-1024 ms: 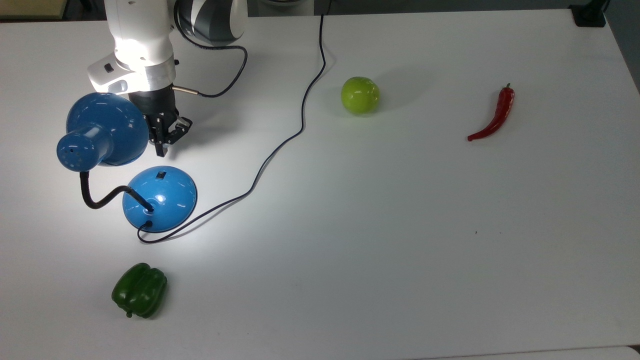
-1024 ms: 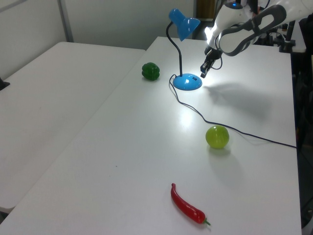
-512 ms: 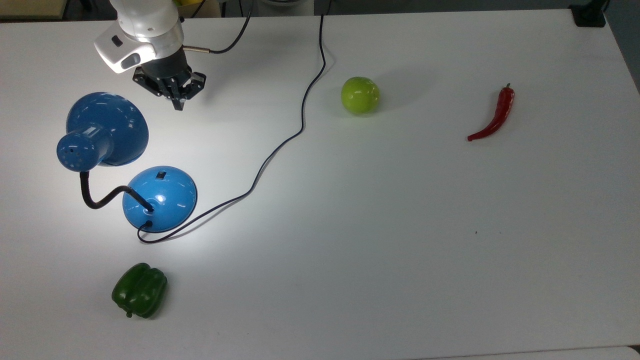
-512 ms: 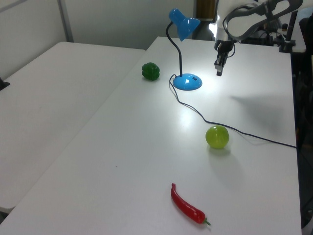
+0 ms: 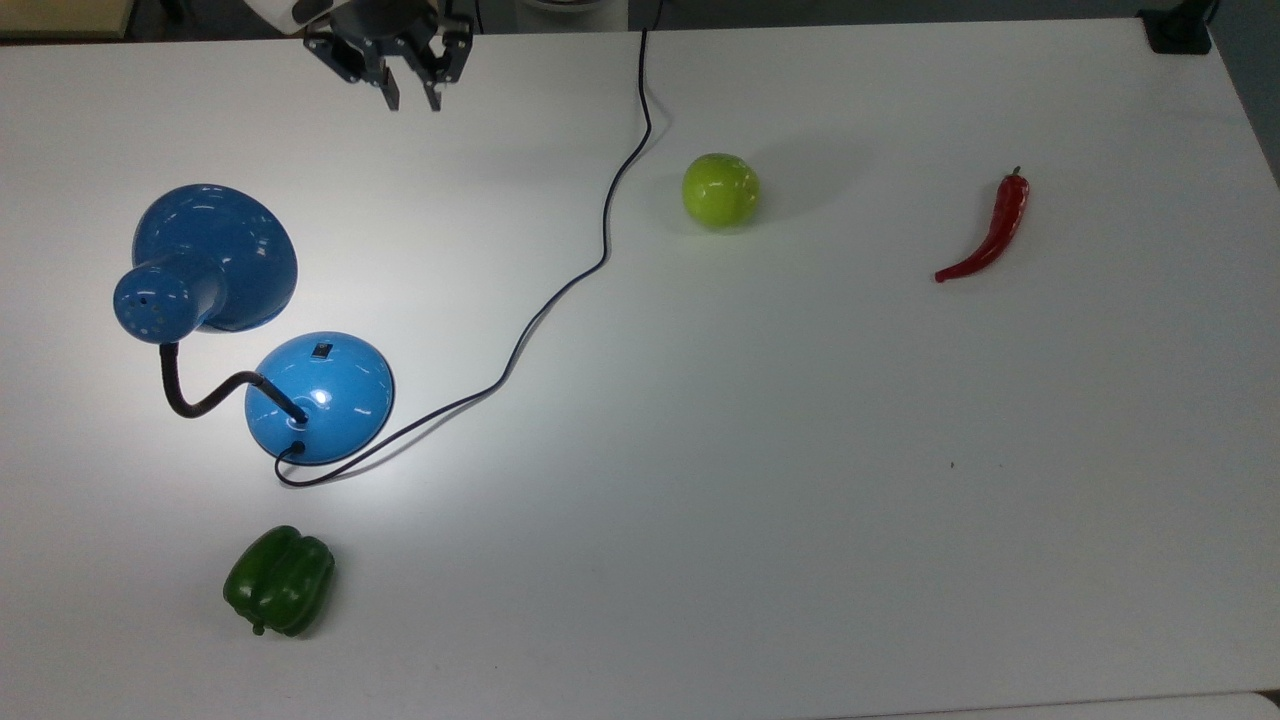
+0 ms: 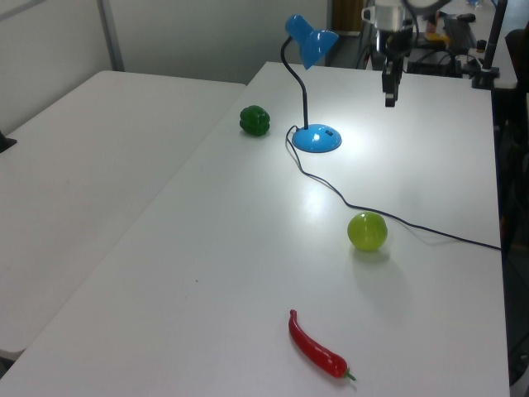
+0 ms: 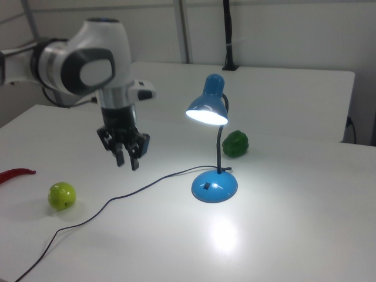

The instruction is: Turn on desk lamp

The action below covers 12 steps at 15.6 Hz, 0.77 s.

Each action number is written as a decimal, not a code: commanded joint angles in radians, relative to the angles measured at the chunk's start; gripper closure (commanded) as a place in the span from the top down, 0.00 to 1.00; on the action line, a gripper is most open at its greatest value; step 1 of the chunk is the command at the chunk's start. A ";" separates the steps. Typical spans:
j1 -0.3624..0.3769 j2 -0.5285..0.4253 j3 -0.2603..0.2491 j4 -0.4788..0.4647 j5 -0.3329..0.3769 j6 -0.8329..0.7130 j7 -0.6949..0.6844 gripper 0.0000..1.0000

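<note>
I've pulled the gripper (image 5: 410, 98) well clear of the desk lamp (image 5: 318, 396) since a second ago — fingers slightly apart, empty — and its shade (image 7: 208, 110) glows, so the job looks done.

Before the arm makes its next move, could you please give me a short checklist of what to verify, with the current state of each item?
1. Desk lamp lit: ok; the shade glows and a bright pool lies on the table.
2. Hand clear of the lamp: ok; it hangs well apart from the lamp.
3. Hand empty: ok; it is open, nothing between the fingers.
4. Cord free of the hand: ok; it lies on the table.
5. Green apple, red chili, green bell pepper undisturbed: ok; all rest on the table.
</note>
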 commanded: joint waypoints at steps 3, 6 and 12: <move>0.003 -0.003 0.077 0.211 0.064 -0.226 0.108 1.00; 0.001 -0.003 0.126 0.254 0.065 -0.220 0.241 1.00; 0.003 0.005 0.152 0.254 0.061 -0.113 0.216 1.00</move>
